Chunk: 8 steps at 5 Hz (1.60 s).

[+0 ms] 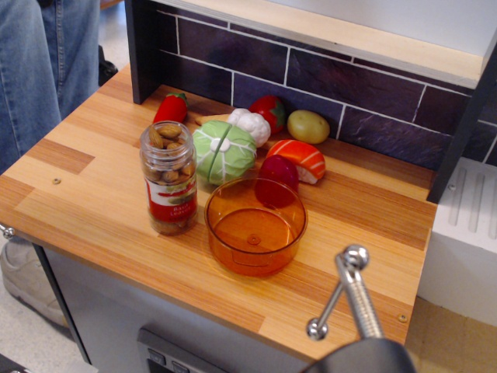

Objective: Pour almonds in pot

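The almonds (168,144) fill a small clear plastic jar (170,179) with a red and white label. The jar stands upright and open on the wooden counter, left of centre. The pot (255,226), a round translucent orange bowl, stands empty just right of the jar with a small gap between them. No gripper shows in this view.
Toy foods lie behind the jar and pot: a green cabbage (224,151), garlic (250,123), red peppers (172,108), a potato (307,126), a salmon piece (299,158) and a dark red piece (278,172). A metal clamp screw rises at the front right. A person in jeans (43,62) stands at the left.
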{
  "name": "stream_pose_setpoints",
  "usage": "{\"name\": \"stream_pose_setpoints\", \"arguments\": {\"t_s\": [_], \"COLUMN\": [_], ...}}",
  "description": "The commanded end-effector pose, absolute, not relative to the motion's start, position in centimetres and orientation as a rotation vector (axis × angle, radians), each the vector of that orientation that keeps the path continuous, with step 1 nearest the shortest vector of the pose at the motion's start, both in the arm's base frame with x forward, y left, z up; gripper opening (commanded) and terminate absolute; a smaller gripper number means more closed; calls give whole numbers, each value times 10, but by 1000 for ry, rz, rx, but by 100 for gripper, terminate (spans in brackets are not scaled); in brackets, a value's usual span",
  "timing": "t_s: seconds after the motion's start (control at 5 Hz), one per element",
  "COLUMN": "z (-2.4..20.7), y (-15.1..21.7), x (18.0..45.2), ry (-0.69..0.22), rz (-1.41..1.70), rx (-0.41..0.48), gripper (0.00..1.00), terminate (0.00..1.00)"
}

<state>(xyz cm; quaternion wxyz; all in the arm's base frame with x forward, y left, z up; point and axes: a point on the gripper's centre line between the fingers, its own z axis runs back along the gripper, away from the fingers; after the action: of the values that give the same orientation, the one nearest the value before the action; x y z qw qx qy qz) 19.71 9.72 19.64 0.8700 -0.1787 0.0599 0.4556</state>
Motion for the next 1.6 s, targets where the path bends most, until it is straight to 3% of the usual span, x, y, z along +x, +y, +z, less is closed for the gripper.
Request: {"name": "stream_pose_setpoints", "arguments": {"t_s": [0.0,0.2,0.8,1.4], "z": [167,149,91,44], "y": [128,134,98,26], "x": [201,213,253,279], "ry": [300,435,615,695], "rz": [1110,1142,1304,1240], "rx": [-476,-561,-579,-524], "gripper": [100,100,100,100], "terminate": [0,0,0,0]}}
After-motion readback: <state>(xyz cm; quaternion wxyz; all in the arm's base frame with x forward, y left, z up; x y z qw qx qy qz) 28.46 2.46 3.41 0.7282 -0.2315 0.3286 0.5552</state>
